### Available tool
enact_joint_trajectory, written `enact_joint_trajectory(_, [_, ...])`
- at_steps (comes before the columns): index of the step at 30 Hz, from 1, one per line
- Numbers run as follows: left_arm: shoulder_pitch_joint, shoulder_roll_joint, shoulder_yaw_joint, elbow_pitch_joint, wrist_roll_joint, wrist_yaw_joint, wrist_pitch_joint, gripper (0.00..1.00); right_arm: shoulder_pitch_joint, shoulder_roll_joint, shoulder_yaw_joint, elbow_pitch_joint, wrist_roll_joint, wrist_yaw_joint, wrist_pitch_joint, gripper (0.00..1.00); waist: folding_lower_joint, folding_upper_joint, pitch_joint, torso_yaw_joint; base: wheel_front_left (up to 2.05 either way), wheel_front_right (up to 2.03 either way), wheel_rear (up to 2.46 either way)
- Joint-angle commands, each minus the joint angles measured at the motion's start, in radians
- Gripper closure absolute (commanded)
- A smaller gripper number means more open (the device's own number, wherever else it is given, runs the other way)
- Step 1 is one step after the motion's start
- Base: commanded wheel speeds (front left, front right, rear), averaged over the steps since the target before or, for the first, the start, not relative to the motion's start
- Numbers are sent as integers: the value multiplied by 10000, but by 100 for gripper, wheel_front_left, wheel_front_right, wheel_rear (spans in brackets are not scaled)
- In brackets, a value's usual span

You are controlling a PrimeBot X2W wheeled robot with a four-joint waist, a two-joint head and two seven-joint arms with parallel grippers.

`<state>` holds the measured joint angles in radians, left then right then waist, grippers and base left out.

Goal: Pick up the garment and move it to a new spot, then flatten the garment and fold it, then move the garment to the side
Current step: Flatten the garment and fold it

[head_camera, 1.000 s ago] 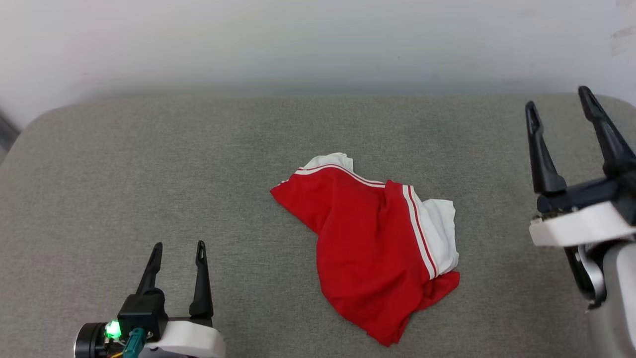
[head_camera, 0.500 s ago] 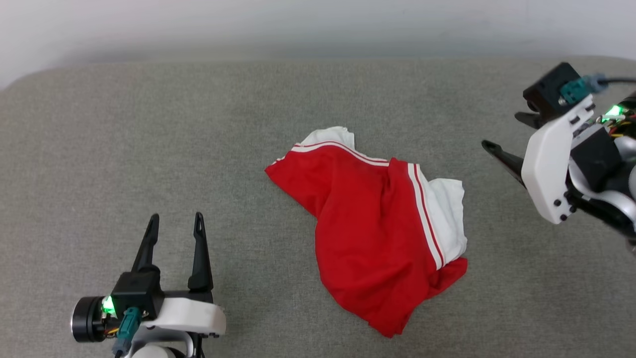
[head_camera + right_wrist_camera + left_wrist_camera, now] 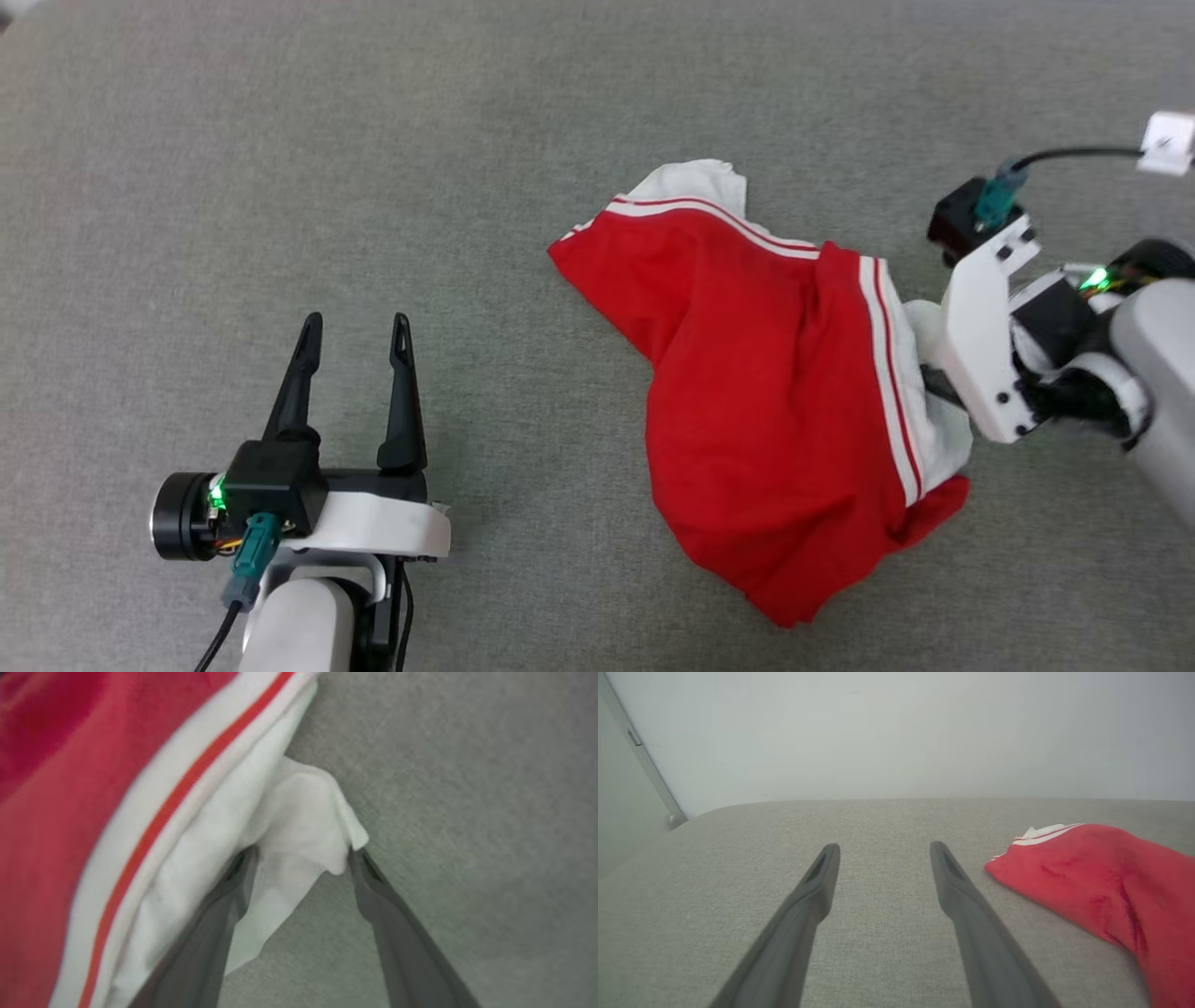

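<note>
Shirt (image 3: 775,411) crumpled; no step done yet. Right end effector (image 3: 301,858) apart, straddling white sleeve (image 3: 299,812), not clamped. Left end effector (image 3: 355,327) apart, idle. Pickup, flattening, folding, moving aside all remain.

Surface: tabletop (image 3: 280,140), covered in grey woven fabric, with a padded look; its far left corner is rounded in the left wrist view.
Lying on it: the garment (image 3: 756,392), a red T-shirt, crumpled in one heap.
Place: right of centre in the head view, toward 3 o'clock.
Lie: white with striped trim at its 12 and 3 o'clock edges, red point at 6 o'clock.
</note>
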<state>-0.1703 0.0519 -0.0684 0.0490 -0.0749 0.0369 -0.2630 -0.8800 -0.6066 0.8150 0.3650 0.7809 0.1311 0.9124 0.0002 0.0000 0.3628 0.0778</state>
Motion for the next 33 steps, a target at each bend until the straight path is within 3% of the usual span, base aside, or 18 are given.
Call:
enact_joint_trajectory(1, [-106,-17,-14,-31,-40,47,-26,0,264,111,137,186,104,-7,-74,0,-2,0,211,182,0,0,0])
enact_joint_trajectory(6, [-186,-22,-42,-36,-122,136,-26,0,914,500,1138,764,308,10,-526,0,-2,0,297,207,0,0,0])
enact_joint_trajectory(8, [-153,-22,11,8,-116,161,-26,0,814,539,1288,758,374,10,-932,100,-2,0,221,125,0,0,0])
enact_joint_trajectory(15, [182,-19,77,182,-18,175,-26,0,-279,-193,1304,198,258,-7,-2771,100,-2,0,-490,-243,0,0,0])
enact_joint_trajectory(21, [560,-18,147,212,13,231,-26,0,-56,-1502,1100,-1017,279,-7,-4244,100,-2,0,-1177,-504,0,0,0])
enact_joint_trajectory(28, [1012,-19,332,120,33,256,-26,0,1752,-3133,-251,-1913,729,-8,-5006,100,-2,0,-1620,-891,0,0,0])
enact_joint_trajectory(33, [1092,-19,347,103,62,230,-26,0,3949,-3557,-1295,-1355,1113,-7,-5089,100,-2,0,-1635,-1026,0,0,0])
